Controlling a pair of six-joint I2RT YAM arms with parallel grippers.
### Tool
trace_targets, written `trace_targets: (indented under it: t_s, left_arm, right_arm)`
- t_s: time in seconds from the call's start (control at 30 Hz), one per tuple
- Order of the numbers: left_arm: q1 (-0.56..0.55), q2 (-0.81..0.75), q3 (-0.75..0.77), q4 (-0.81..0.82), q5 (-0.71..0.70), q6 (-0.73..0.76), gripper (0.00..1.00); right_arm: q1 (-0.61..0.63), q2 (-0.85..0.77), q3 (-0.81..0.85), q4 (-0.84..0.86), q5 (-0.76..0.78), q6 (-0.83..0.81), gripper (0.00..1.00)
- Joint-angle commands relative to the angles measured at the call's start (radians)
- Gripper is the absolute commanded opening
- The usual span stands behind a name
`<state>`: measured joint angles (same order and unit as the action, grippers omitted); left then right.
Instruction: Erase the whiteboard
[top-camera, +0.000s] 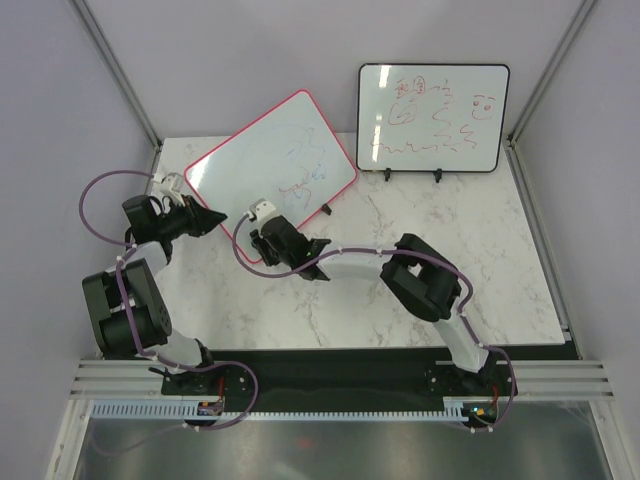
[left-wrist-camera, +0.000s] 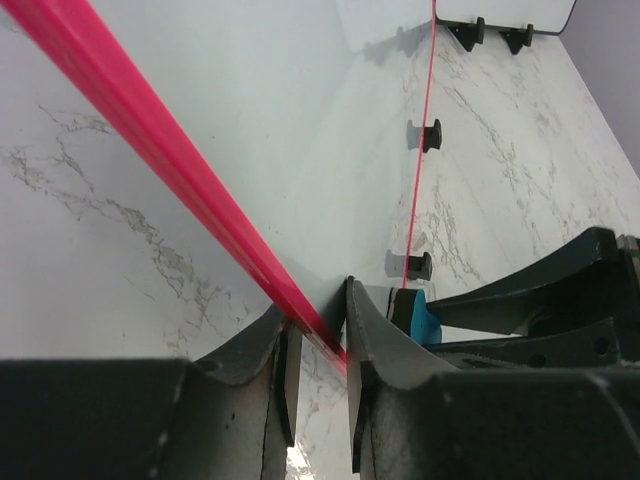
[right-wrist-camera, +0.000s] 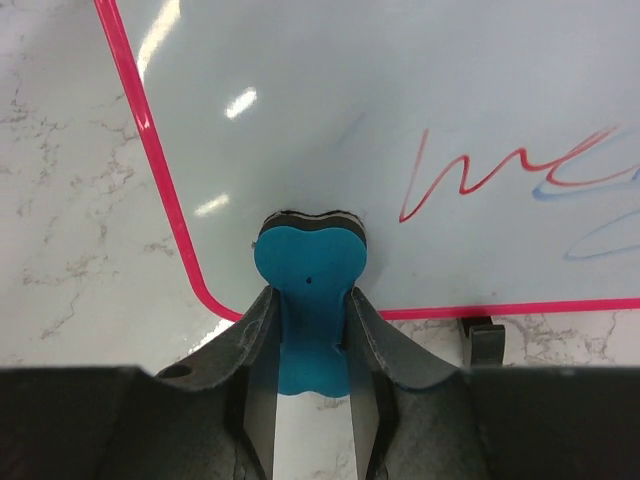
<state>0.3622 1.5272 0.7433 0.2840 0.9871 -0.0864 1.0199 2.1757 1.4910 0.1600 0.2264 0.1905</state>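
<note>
Pinning the whiteboard (top-camera: 270, 160) is what your left fingers (left-wrist-camera: 372, 340) are for. They are pinched tight on its pink frame along the near-left edge, so the board should not skate across the worktop (top-camera: 490, 240) when the other arm rubs. The board lies left of centre on the worktop, turned at an angle, with its small black feet (right-wrist-camera: 484, 338) poking out from the near-right edge. I cannot tell whether the clamped edge is lifted off the marble at all.

Your right fingers (right-wrist-camera: 375, 335) are closed on the waist of the blue eraser (right-wrist-camera: 308, 262), with its dark felt side facing forward. The felt appears to rest on the white surface just inside the board's nearest corner. That is a sensible place to start, since from a corner you can sweep outward without missing a strip.

Close to the eraser's right is a red scribble (right-wrist-camera: 480, 170), with blue strokes (right-wrist-camera: 600, 235) past it. None of it is wiped, so I judge the erasing barely begun. The black-framed board (top-camera: 432, 118) standing at the back edge is well apart and not yours to touch.

For the next move, I think you should push the eraser toward the red marks with the felt flat. Hold the left grip firm so the frame does not twist out.
</note>
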Motion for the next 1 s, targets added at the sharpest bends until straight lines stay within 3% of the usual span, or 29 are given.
trace_targets:
  t_s: [0.0,0.23,0.47,0.97]
  left_arm:
    - [-0.002,-0.035,0.024,0.053,-0.022,0.120,0.02]
    - [0.000,-0.039,0.024,0.052,-0.018,0.114,0.02]
    - [-0.002,-0.039,0.028,0.052,-0.018,0.116,0.02]
    - [0.000,-0.041,0.045,0.026,-0.022,0.120,0.02]
  right_arm:
    - [-0.035,0.028,0.133,-0.022,-0.029,0.012,0.00]
    - [-0.147,0.095,0.184,0.058,-0.030,0.056,0.00]
    - [-0.238,0.042,0.050,0.113,0.093,0.057,0.00]
    - [-0.021,0.041,-0.044,0.312,-0.070,0.000,0.00]
